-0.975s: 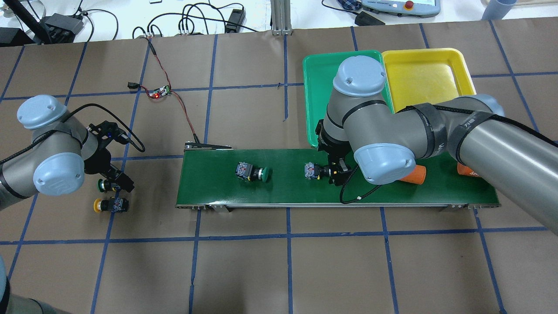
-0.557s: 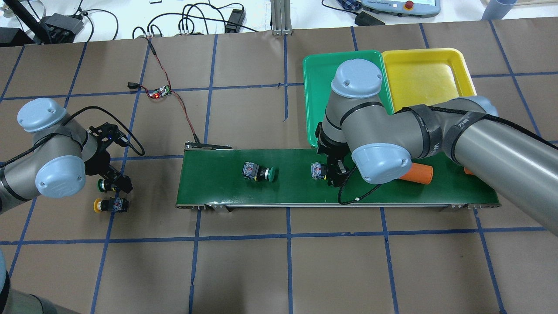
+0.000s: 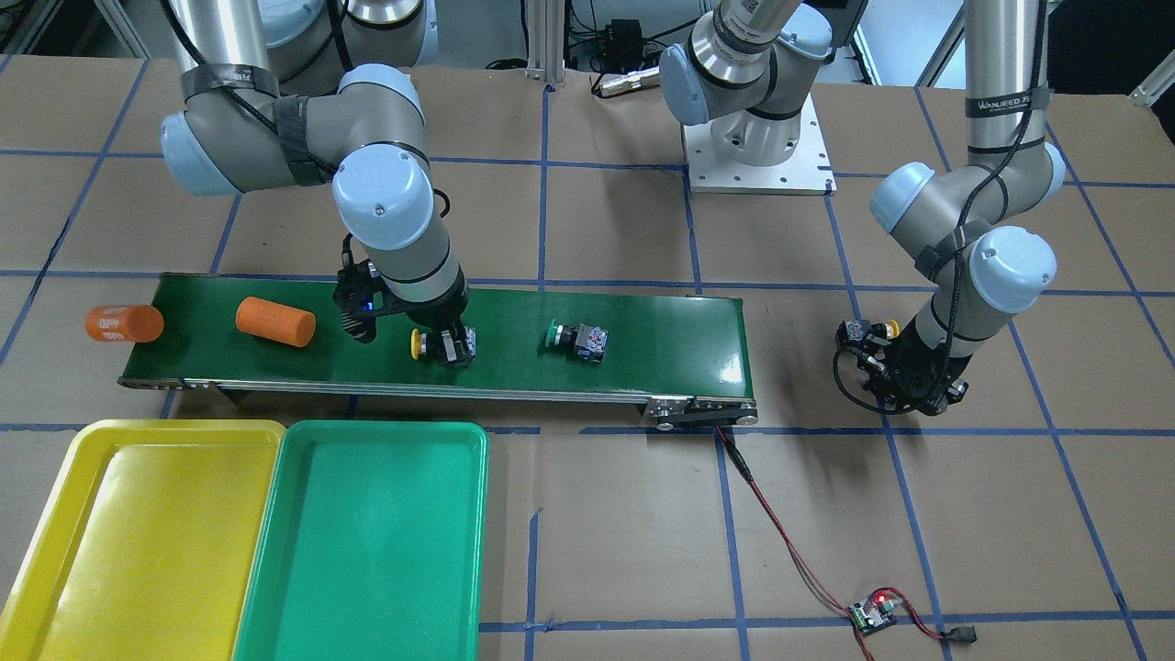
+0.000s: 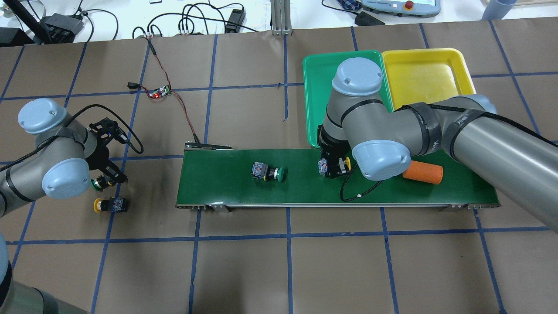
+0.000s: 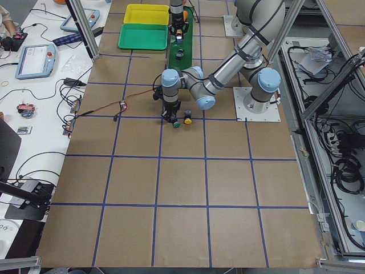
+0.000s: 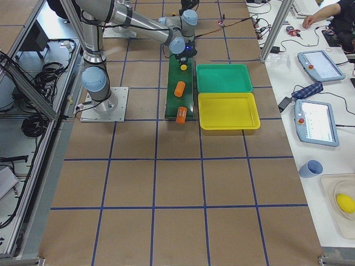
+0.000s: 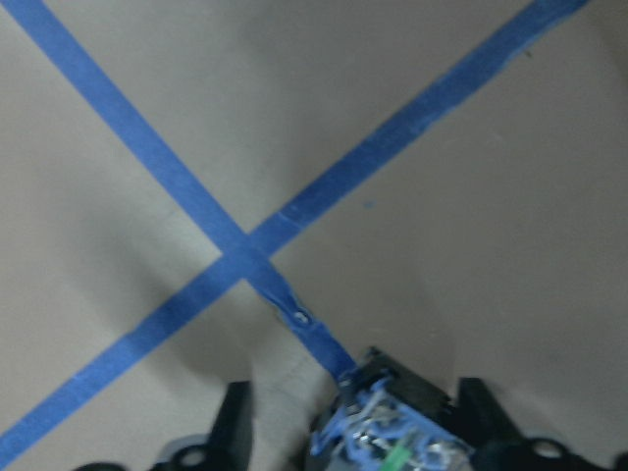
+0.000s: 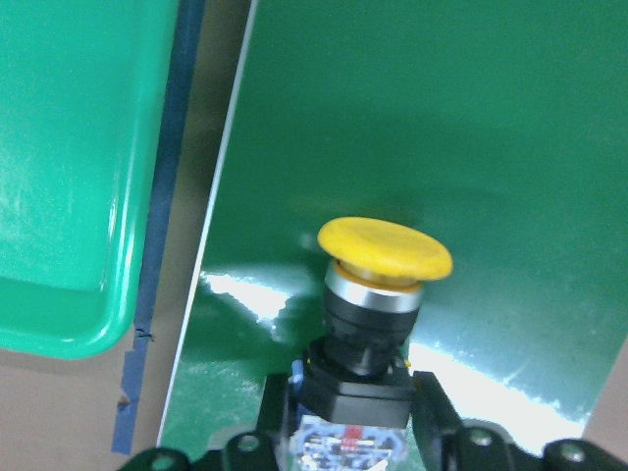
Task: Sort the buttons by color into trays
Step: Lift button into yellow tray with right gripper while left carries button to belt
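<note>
Dark-green conveyor belt (image 4: 305,183), orange cylinder (image 4: 422,172) lying on it; second cylinder (image 3: 123,323) at its end

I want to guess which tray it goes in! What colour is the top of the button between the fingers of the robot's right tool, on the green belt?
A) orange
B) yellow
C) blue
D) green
B: the right wrist view shows the button between the fingers of the right tool with a round yellow cap, over the green belt.
</note>
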`<state>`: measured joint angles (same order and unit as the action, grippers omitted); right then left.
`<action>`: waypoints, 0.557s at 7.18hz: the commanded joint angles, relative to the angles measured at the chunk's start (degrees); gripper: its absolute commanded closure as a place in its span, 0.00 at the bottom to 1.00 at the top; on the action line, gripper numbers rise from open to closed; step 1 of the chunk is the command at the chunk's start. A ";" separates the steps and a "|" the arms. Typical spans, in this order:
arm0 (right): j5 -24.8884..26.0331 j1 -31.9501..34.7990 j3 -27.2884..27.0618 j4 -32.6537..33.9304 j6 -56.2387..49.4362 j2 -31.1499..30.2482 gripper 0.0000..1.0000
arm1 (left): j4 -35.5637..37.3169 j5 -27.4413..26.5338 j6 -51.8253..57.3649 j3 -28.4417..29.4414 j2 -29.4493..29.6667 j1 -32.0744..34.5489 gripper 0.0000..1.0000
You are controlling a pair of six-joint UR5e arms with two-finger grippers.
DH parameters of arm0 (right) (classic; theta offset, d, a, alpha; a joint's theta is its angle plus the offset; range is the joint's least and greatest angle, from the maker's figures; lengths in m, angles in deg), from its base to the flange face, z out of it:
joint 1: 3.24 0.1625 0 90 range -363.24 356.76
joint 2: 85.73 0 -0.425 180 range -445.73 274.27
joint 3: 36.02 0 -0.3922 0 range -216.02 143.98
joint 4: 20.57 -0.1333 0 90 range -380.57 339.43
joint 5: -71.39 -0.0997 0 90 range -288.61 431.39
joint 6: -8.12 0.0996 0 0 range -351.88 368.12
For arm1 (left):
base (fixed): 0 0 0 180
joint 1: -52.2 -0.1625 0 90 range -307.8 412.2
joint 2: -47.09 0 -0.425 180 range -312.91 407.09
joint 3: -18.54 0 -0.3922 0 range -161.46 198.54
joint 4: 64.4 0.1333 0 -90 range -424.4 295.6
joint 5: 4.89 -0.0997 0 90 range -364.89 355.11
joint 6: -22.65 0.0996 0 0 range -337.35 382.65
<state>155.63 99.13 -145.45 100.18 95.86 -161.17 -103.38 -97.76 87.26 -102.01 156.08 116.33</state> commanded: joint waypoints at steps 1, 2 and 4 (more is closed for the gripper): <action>0.92 -0.94 0.53 -0.08 -1.95 -0.75 1.00 | -0.75 0.32 -0.10 0.32 -1.49 0.99 0.89; 3.45 -1.90 2.36 -1.03 -4.13 -1.62 1.00 | -2.49 1.62 -0.10 0.76 -3.24 1.35 0.91; 4.35 -9.69 5.71 -4.82 -12.54 -1.63 1.00 | -10.11 11.26 -0.10 0.76 -9.81 5.36 0.91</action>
<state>159.37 94.33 -141.71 97.02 88.59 -162.76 -109.00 -91.63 87.10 -101.28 150.30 119.05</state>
